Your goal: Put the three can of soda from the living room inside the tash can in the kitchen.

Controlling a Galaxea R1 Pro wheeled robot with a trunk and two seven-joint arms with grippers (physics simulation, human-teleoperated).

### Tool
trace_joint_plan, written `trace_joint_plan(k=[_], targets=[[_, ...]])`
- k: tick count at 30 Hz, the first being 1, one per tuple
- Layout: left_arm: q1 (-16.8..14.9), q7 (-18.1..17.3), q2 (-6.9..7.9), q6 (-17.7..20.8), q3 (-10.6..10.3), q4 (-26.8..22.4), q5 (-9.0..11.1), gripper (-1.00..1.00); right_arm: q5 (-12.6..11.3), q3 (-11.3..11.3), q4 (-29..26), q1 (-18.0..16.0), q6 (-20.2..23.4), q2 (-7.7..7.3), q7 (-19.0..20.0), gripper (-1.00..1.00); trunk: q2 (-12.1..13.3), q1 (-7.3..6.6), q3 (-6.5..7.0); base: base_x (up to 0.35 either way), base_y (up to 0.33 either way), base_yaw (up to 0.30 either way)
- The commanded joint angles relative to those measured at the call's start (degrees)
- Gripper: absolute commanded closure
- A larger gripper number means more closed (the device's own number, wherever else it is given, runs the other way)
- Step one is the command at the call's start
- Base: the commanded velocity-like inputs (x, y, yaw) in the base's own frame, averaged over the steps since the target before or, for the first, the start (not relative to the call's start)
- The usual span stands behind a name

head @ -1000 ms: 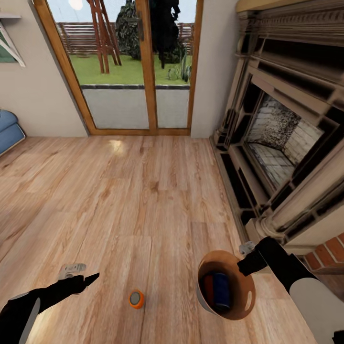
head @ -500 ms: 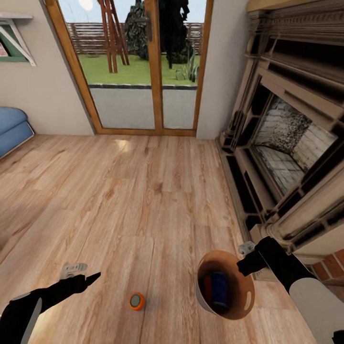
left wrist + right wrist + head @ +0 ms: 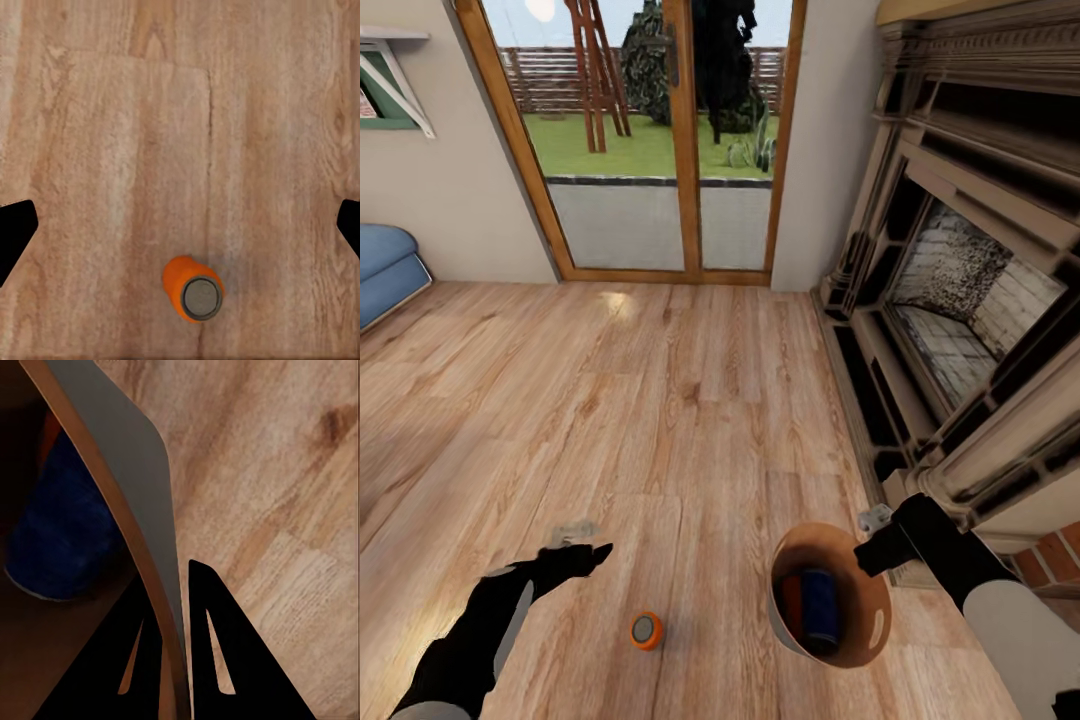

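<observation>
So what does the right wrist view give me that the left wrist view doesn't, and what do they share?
Right wrist alone: the right gripper shut on the wall of the trash can, one finger inside and one outside, with the blue can lying inside it. Left wrist alone: an orange can standing upright on the floor, with the left gripper's dark fingertips spread wide at the frame's edges, touching nothing. Both share the pale wood-plank floor.
</observation>
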Motion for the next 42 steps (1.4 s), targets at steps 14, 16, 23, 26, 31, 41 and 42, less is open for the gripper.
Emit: trace_joint_plan(k=[14, 16, 23, 26, 31, 41, 42], targets=[[-0.9, 3.4, -0.16, -12.0, -2.4, 11.1, 0.1, -1.00, -0.8, -1.2, 0.0, -9.3, 11.0, -0.55, 0.1, 1.00, -0.4, 0.22, -0.41, 0.000, 0.000, 0.000], [-0.9, 3.4, -0.17, -13.0, -2.4, 11.8, 0.1, -1.00, -0.8, -1.2, 0.0, -10.4, 11.6, -0.54, 0.1, 1.00, -1.2, 0.66, -0.91, 0.000, 0.000, 0.000], [-0.9, 3.5, -0.24, -14.3, -2.4, 12.6, 0.1, -1.00, -0.7, -1.1, 0.1, -12.3, 11.6, -0.42, 0.2, 1.00, -4.0, 2.19, -2.72, 0.000, 0.000, 0.000], [-0.9, 3.5, -0.25, -14.9, -2.4, 12.6, 0.0, -1.00, -0.7, -0.9, 0.1, -12.4, 11.6, -0.25, 0.1, 1.00, -5.2, 2.85, -3.52, 0.000, 0.000, 0.000], [-0.9, 3.5, -0.25, -16.4, -2.5, 13.6, -0.1, -1.00, -0.6, -0.6, 0.1, -12.5, 11.6, -0.04, 0.0, 1.00, -7.2, 3.95, -4.84, 0.000, 0.000, 0.000], [-1.0, 3.2, -1.00, -16.7, -2.5, 15.2, 0.1, -1.00, -0.8, -0.7, 0.1, -12.6, 11.6, 0.01, 0.0, 1.00, -11.2, 6.15, -7.50, 0.000, 0.000, 0.000], [-1.0, 3.1, -1.45, -16.6, -2.5, 15.0, 0.1, -1.00, -0.8, -0.8, 0.1, -12.7, 11.6, 0.00, 0.0, 1.00, -11.6, 6.37, -7.77, 0.000, 0.000, 0.000]])
